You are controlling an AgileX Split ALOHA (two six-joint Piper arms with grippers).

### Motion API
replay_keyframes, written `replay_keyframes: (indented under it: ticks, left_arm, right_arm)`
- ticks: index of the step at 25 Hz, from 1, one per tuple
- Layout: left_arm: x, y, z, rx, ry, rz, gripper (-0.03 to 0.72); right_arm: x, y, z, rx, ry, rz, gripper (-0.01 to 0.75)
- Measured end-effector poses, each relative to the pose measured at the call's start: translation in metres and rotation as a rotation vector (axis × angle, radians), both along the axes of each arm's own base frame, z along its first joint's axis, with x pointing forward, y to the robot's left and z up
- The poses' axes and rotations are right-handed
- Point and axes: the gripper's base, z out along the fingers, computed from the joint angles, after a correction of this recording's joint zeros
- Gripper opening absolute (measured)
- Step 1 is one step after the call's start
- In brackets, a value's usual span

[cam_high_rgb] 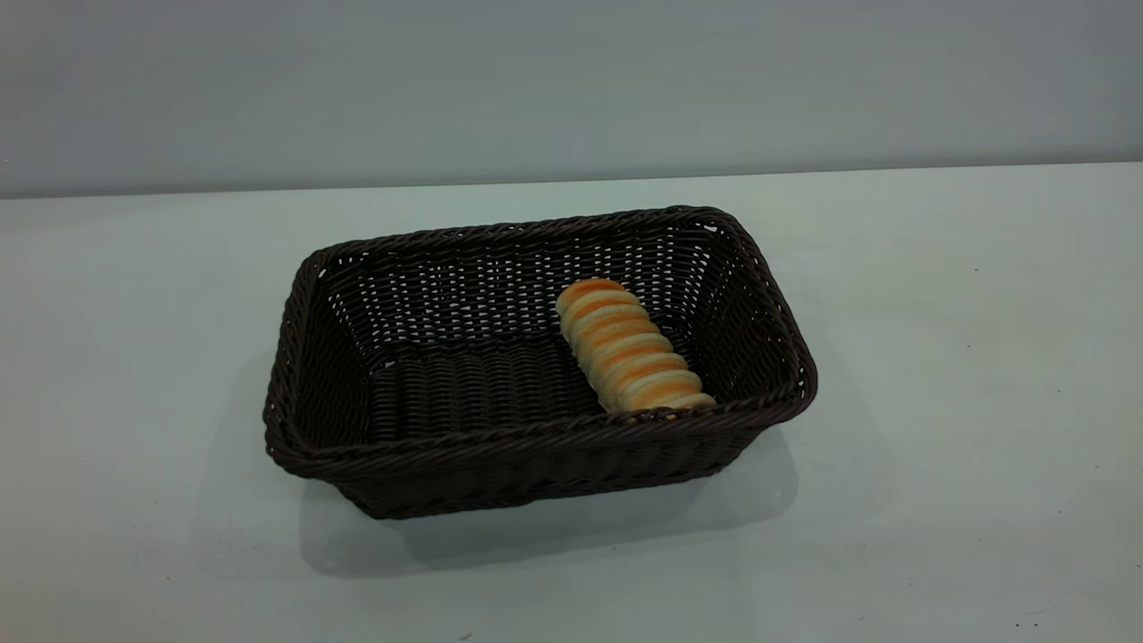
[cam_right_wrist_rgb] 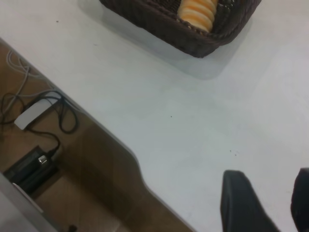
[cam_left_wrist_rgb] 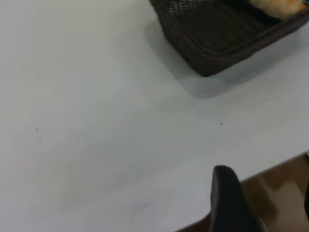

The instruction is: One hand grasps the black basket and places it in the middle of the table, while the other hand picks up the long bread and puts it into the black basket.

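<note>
1. Two arms are pulled back off the scene; neither appears from the outside camera, only the basket [cam_high_rgb: 536, 366] with the bread [cam_high_rgb: 629, 357] inside it.
2. Out in the open middle of the pale surface [cam_high_rgb: 938, 402] sits the basket, well away from every edge, which looks like the placement the job called for.
3. Lying on the basket floor toward its right end is the bread, one tip resting against the near wall, probably where it settled when let go.
4. Left pincer [cam_left_wrist_rgb: 270, 203]: it hangs over the surface's edge, far from the basket and holding nothing; only one dark finger shows clearly, so I cannot tell how wide it stands.
5. Right pincer [cam_right_wrist_rgb: 277, 203]: also over an edge, two dark fingers parted with a plain gap between them, empty.
6. Dark woven wicker, braided rim, slanted openwork sides; the loaf is oblong, ridged crosswise in orange and cream. The surface is smooth, faintly specked.
</note>
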Motion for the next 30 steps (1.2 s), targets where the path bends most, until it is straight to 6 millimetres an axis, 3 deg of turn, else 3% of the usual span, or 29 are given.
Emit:
replay_keyframes:
  ticks: [10, 30]
  left_arm:
    - [0.0005, -0.0032, 0.0000, 0.000, 0.000, 0.168, 0.449]
    - [0.0004, -0.0024, -0.0002, 0.001, 0.000, 0.123, 0.449]
  right_arm:
    - [0.0040, 0.0001, 0.0000, 0.000, 0.000, -0.197, 0.244]
    - [0.0071, 0.0000, 0.0001, 0.003, 0.000, -0.353, 0.244]
